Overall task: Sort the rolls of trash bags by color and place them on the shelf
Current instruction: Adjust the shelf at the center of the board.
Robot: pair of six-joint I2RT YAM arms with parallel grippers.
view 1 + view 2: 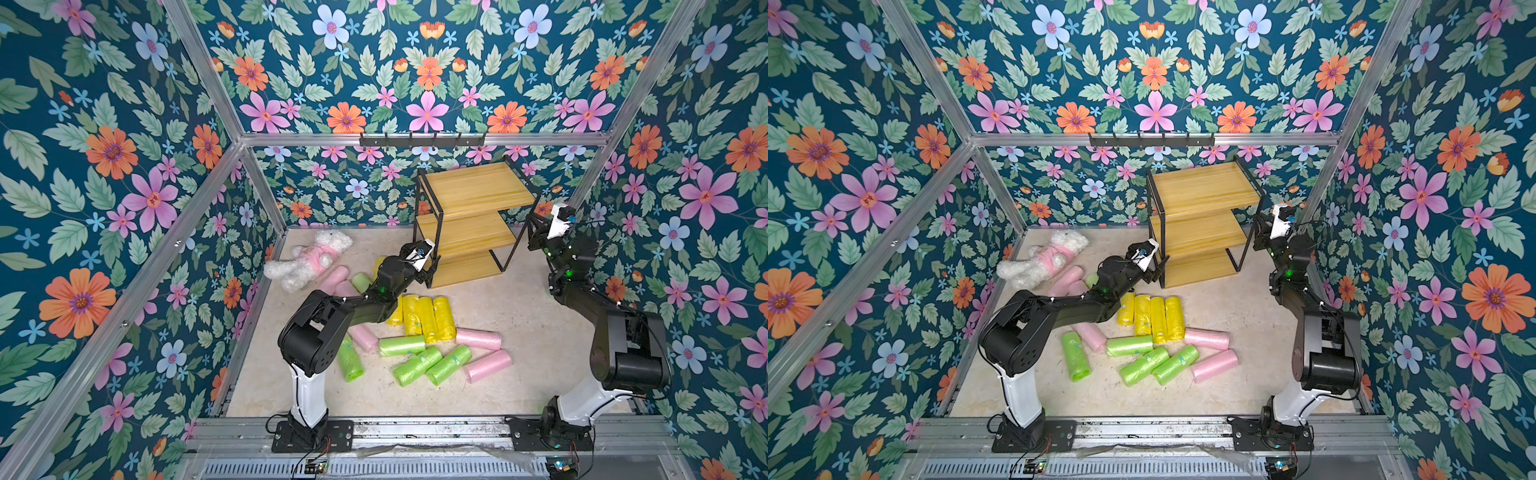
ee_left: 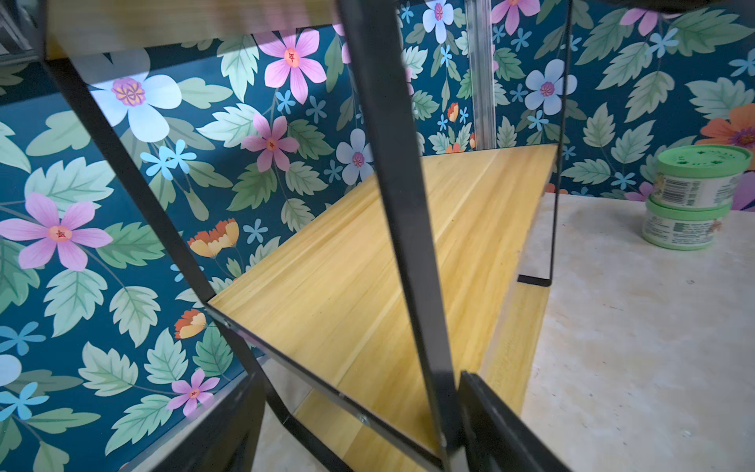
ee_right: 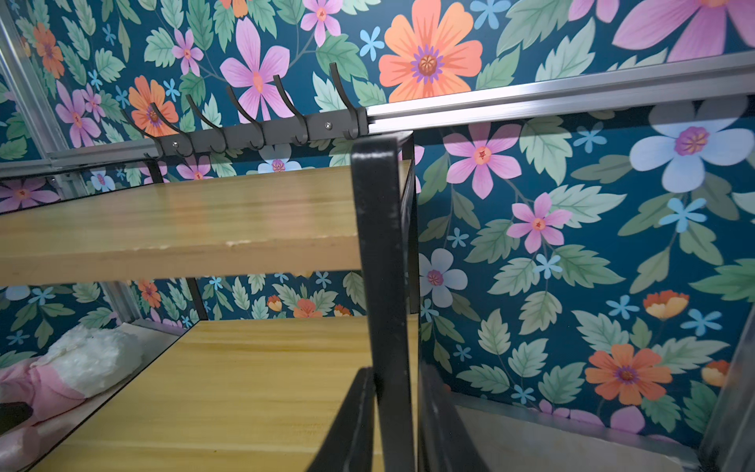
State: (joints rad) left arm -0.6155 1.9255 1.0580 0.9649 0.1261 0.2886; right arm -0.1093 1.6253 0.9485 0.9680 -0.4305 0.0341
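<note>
**Both pincers on the shelf's front uprights, every roll on the counter**

The rolls of trash bags [image 1: 402, 345] lie on their sides on the counter [image 1: 540, 374], in front of the shelf [image 1: 473, 187]. Four yellow rolls [image 1: 428, 318] sit side by side, touching, with their long axes pointing toward the shelf. A fifth shows beyond the left arm [image 1: 332, 316]. Of the green rolls [image 1: 417, 365], one lies crosswise, two lie parallel on a diagonal, one lies lengthwise by the left arm's base, and one is half hidden past the forearm. Two pink rolls [image 1: 478, 338] lie roughly crosswise to the right of the green ones, and the others are beside or under the left arm. The stickers are too small to read.

The shelf stands upright at the back, its long side across the counter and turned slightly.

The left arm is folded low, with its forearm stretched over the rolls. The left pincer [image 1: 431, 272] straddles the shelf's left front upright low down, its jaws apart. The right arm [image 1: 615, 332] rises higher. The right pincer [image 3: 393, 372] is clamped on the right front upright, about level with the middle board.

A white plush toy [image 1: 309, 257] in a pink shirt lies at the far left. Two stacked green-lidded jars [image 2: 694, 196] stand near the wall, apart from the shelf, and their label print is illegible. A black hook rail [image 1: 422, 139] hangs on the back wall above the shelf.
</note>
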